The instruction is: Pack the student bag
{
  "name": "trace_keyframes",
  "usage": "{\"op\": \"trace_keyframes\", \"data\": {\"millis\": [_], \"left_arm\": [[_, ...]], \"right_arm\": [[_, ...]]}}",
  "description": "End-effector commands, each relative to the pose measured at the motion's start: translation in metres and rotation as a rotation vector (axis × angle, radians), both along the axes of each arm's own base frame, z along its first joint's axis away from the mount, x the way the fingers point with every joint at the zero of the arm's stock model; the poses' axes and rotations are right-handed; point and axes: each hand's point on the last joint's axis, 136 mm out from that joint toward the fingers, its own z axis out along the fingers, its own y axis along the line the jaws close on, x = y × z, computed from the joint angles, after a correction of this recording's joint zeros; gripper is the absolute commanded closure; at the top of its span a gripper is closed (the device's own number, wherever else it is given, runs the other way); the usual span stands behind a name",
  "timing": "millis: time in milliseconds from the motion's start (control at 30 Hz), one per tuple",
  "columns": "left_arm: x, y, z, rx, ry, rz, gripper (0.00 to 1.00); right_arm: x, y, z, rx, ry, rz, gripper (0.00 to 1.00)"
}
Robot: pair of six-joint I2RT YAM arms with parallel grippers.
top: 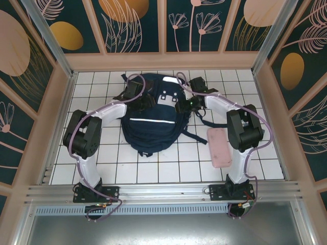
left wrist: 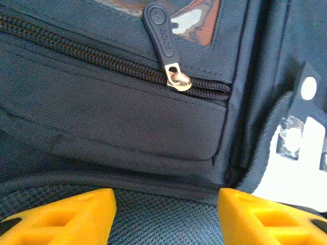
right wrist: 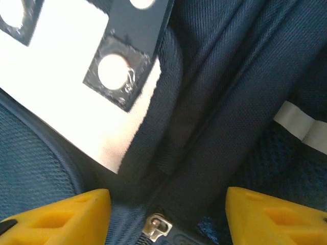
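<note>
The student bag [top: 152, 122], a large navy backpack with a thin white stripe and a light grey patch, lies in the middle of the tiled table. My left gripper [top: 146, 100] rests on its upper left part and is open. In the left wrist view the left gripper [left wrist: 166, 217] has its yellow fingers [left wrist: 66, 217] apart over navy mesh, below a shut pocket zip with a black pull tab [left wrist: 162, 34]. My right gripper [top: 184, 106] sits at the bag's upper right. Close up, the right gripper [right wrist: 168, 217] is open, with a metal zip slider [right wrist: 158, 227] between its fingers.
A flat pink case [top: 219, 147] lies on the tiles right of the bag, beside the right arm. Black straps [top: 196, 120] trail from the bag's right side. Wooden walls close in the table on three sides.
</note>
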Motion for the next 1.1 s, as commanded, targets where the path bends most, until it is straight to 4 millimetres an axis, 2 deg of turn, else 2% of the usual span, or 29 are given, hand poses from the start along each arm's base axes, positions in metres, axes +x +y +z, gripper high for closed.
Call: {"op": "trace_keyframes", "data": {"millis": [0, 100, 233, 367, 433, 633, 767, 900, 1067], "left_arm": [[0.003, 0.021, -0.022, 0.116, 0.051, 0.069, 0.44], [0.005, 0.029, -0.025, 0.158, 0.051, 0.089, 0.45], [0.007, 0.030, -0.024, 0.168, 0.048, 0.084, 0.46], [0.006, 0.026, -0.021, 0.138, 0.047, 0.068, 0.46], [0.005, 0.025, -0.021, 0.136, 0.046, 0.067, 0.46], [0.003, 0.026, -0.023, 0.130, 0.053, 0.077, 0.46], [0.001, 0.029, -0.038, 0.129, 0.100, 0.127, 0.50], [0.000, 0.032, -0.048, 0.121, 0.124, 0.172, 0.53], [0.002, 0.034, -0.053, 0.112, 0.124, 0.204, 0.54]], "right_arm": [[-0.016, 0.001, -0.008, -0.043, 0.025, 0.129, 0.42], [-0.028, 0.006, 0.001, -0.019, 0.013, 0.191, 0.44], [-0.031, 0.004, 0.011, -0.025, -0.032, 0.204, 0.61], [-0.026, -0.001, 0.010, -0.061, -0.049, 0.187, 0.73], [-0.024, -0.003, 0.008, -0.073, -0.049, 0.181, 0.76], [-0.033, -0.001, 0.007, -0.088, -0.025, 0.187, 0.96], [-0.053, 0.005, 0.010, -0.101, -0.019, 0.187, 0.99], [-0.081, 0.014, 0.014, -0.127, -0.029, 0.195, 0.99], [-0.112, 0.020, 0.013, -0.161, -0.028, 0.200, 0.94]]}}
